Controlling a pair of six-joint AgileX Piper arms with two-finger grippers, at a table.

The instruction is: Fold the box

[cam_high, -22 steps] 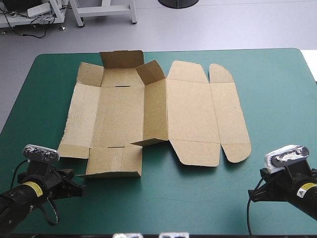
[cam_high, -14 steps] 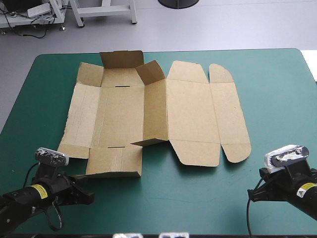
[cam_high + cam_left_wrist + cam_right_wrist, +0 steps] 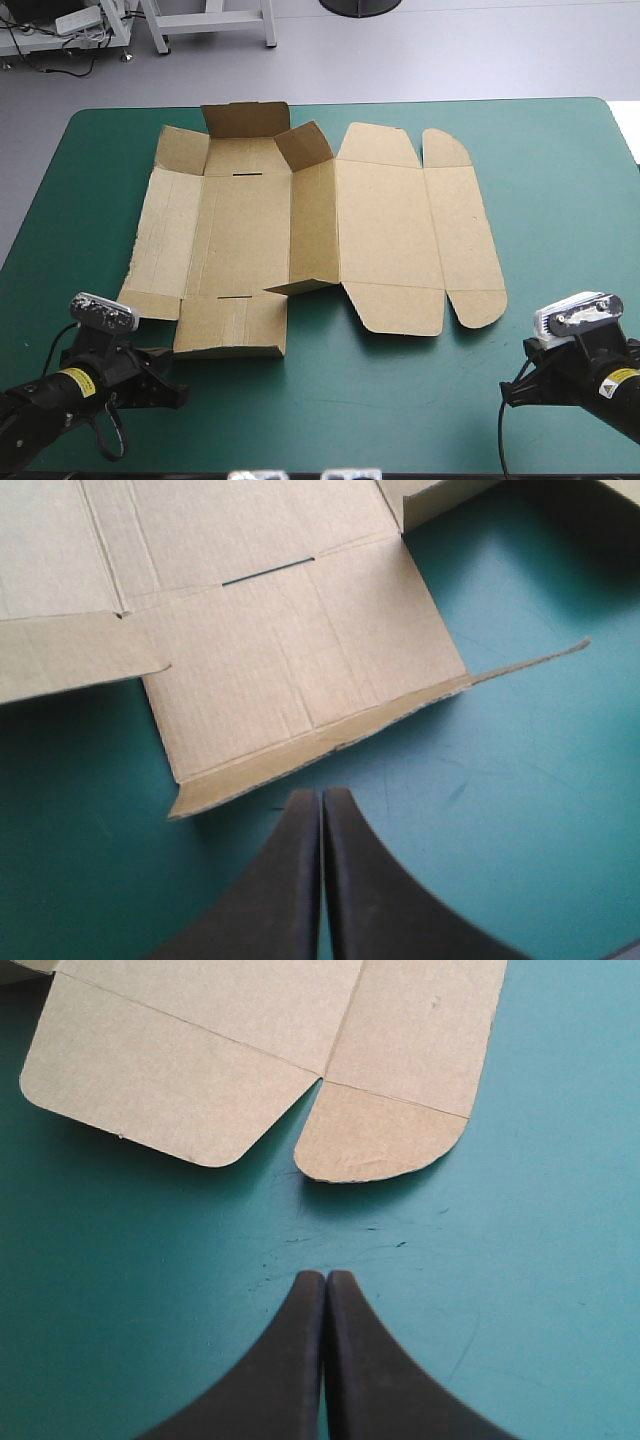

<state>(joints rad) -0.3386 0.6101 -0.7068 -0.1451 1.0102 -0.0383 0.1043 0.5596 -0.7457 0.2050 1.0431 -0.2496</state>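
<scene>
While the box (image 3: pixel 385 235) lies opened out as a cut sheet of brown corrugated board across the middle of the table, reaching closer to its left edge than its right, neither claw touches it; most panels lie flat on the teal-green cover (image 3: pixel 560 200), w/ crease lines and faint ribbing showing; the far flap (image 3: pixel 245 118) stands up, a smaller flap beside it tilts, and a narrow wall panel (image 3: pixel 313 225) toward the ctr is lifted, its near end folded to a wedge; the right-hand panels end in rounded tabs (image 3: pixel 478 307); the near flap (image 3: pixel 300 670), w/ a thin slot cut along its crease, has its outer lip turned up, raw fluted edge showing; L gripper (image 3: pixel 321 795) sits just short of that lip, black fingers pressed together to one point, holding nothing; R gripper (image 3: pixel 326 1277) likewise closed and empty, over bare cover, apart from the rounded tab ahead of it; cover there looks smooth w/ fine scuffs.
</scene>
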